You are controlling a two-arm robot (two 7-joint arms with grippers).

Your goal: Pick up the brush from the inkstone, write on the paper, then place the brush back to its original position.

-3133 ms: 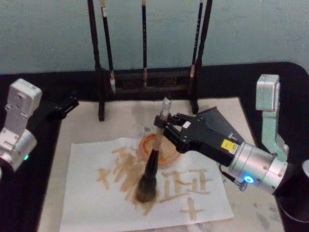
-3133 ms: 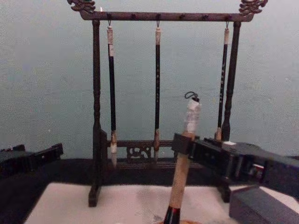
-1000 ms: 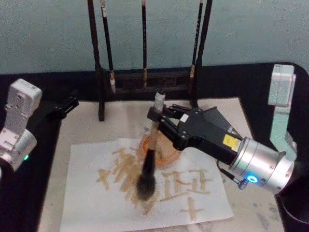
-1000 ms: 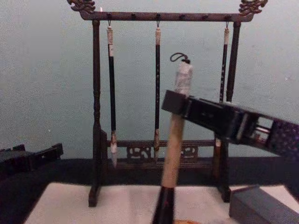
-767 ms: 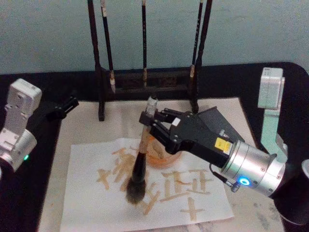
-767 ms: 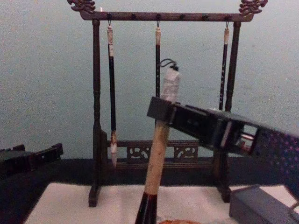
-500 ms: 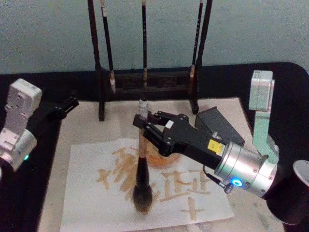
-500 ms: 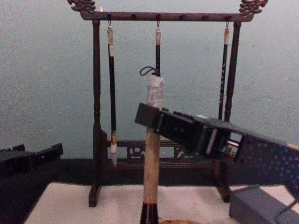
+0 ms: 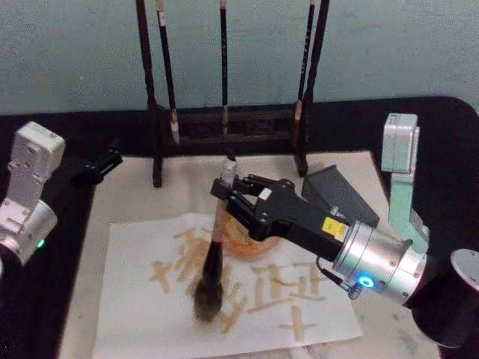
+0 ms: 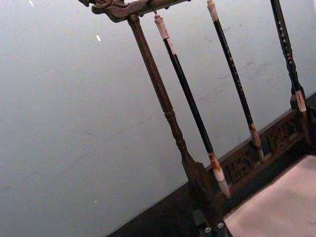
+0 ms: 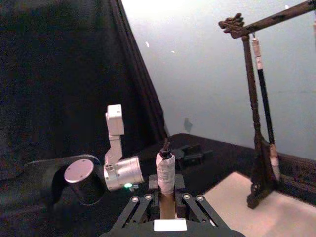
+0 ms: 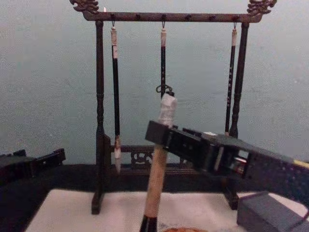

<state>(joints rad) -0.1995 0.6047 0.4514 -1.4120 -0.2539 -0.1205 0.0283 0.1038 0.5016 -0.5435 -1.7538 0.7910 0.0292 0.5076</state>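
Right now my right gripper (image 9: 224, 196) is clamped on the tan handle of the large calligraphy brush (image 9: 212, 254). The brush stands slightly tilted, its bushy bristles down at the paper (image 9: 142, 321) among brownish strokes. I judge this to be the writing step, well underway. Next I must finish the stroke, lift the bristles clear, then carry the brush to the round orange-brown inkstone at the paper's back edge. My left gripper (image 9: 99, 166) is parked at the table's left.
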